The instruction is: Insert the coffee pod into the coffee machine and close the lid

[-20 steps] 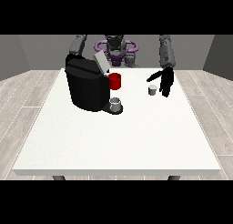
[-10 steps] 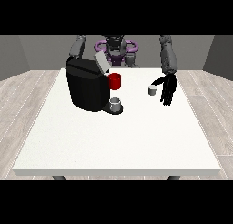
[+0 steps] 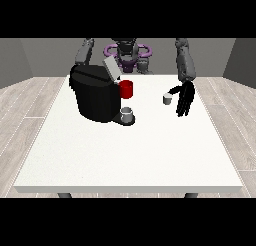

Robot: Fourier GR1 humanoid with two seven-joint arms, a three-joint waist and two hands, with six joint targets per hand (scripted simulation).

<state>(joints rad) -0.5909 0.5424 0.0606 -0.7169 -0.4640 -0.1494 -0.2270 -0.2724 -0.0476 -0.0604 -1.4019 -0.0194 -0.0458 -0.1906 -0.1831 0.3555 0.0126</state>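
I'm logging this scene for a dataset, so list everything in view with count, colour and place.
Table: one, white, fills the middle of the view.
Coffee machine: one, black, on the table's left half towards the robot, its grey lid raised.
Red part: one, red, at the machine's right side near the top.
Cup: one, grey, on the machine's base under the red part.
Coffee pod: one, pale grey, on the table right of the machine, beside the hand.
Floor: light wood planks around the table.
Robot body: grey and purple, behind the table.
Hand at the view's right: one, black, fingers pointing down, next to the pod.
The other hand: hidden behind the machine.
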